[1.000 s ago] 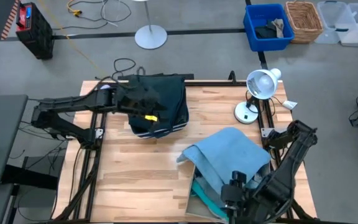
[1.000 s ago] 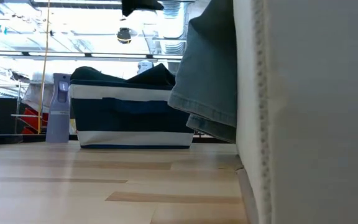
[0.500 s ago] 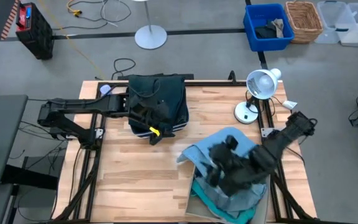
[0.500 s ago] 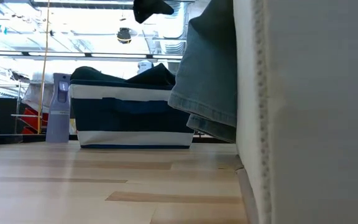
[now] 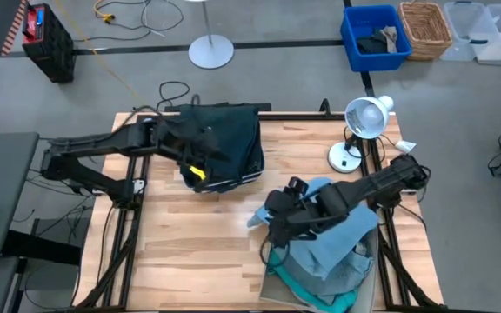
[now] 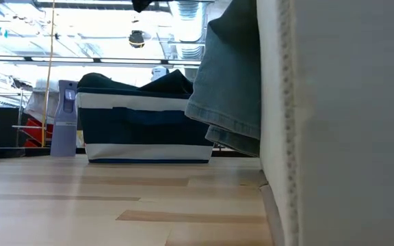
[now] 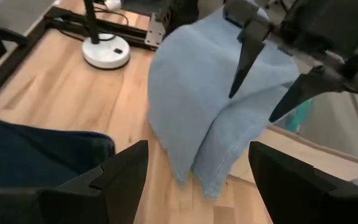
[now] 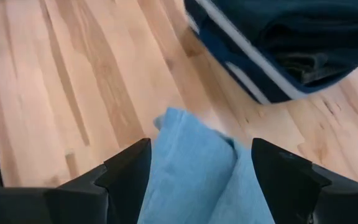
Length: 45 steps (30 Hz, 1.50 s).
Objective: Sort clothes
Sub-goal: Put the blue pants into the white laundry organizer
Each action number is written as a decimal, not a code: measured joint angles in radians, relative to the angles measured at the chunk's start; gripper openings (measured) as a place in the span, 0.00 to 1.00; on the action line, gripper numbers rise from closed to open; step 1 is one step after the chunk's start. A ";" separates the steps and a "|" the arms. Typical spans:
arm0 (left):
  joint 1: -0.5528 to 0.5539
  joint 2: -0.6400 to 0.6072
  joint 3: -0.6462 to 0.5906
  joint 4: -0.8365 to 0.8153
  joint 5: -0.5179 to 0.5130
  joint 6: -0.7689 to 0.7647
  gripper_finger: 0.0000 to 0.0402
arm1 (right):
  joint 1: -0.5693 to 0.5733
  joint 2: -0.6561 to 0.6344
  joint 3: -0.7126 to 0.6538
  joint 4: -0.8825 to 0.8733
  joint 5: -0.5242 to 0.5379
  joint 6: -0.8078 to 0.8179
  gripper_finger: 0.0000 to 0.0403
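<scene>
A pale grey-blue garment [image 5: 329, 230] is draped over the beige fabric box [image 5: 272, 291] at the near right, its edge hanging down the box wall [image 6: 231, 82]. A turquoise garment [image 5: 342, 302] peeks out beneath it. Dark navy-teal garments [image 5: 220, 130] fill the striped dark bin [image 6: 142, 130] at the far middle. My right gripper [image 5: 270, 219] is open just above the pale garment's left corner [image 8: 191, 165]. My left gripper [image 5: 200, 174] is open and empty over the bin's near edge. The small black garment does not show. My right gripper's open fingers [image 7: 244, 59] point down at the pale grey-blue garment's left part [image 7: 210, 106], one on either side of a raised fold. I cannot tell whether they touch it.
A white desk lamp [image 5: 355, 130] stands at the far right of the table, its round base [image 7: 104, 53] near the garment. Bare wood [image 5: 190, 243] lies between the bin and the near edge. A blue crate [image 5: 374, 39] and a wicker basket [image 5: 426, 28] stand on the floor beyond.
My right gripper has swung from over the near part of the box toward the far left and now hangs over the pale garment's left corner. My left gripper has shifted a little above the bin's near edge, first toward the near side, then back to the left.
</scene>
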 joint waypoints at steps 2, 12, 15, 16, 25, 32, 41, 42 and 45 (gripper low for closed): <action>0.011 -0.025 0.000 -0.018 0.000 0.001 0.68 | -0.015 0.001 0.000 -0.011 -0.029 -0.008 0.72; 0.031 -0.105 0.000 -0.042 -0.056 0.005 0.68 | -0.096 0.039 -0.001 -0.064 -0.206 -0.171 0.72; 0.030 -0.113 0.000 -0.052 -0.073 -0.017 0.68 | -0.124 0.050 -0.001 -0.073 -0.247 -0.194 0.72; 0.030 -0.114 0.000 -0.054 -0.075 -0.027 0.68 | -0.130 0.050 0.000 -0.076 -0.264 -0.203 0.72; 0.028 -0.121 0.000 -0.068 -0.099 -0.079 0.68 | -0.196 0.050 0.001 -0.152 -0.350 -0.244 0.72; -0.001 -0.121 0.000 -0.067 -0.166 -0.112 0.68 | -0.220 0.050 0.001 -0.177 -0.391 -0.244 0.65; -0.021 -0.120 0.000 -0.065 -0.234 -0.165 0.68 | -0.209 0.050 0.001 -0.203 -0.423 -0.245 0.25; -0.022 -0.120 0.000 -0.065 -0.239 -0.166 0.68 | -0.208 0.050 0.000 -0.203 -0.423 -0.246 0.19; -0.032 -0.121 0.000 -0.064 -0.266 -0.167 0.68 | -0.209 0.050 0.000 -0.202 -0.425 -0.247 0.05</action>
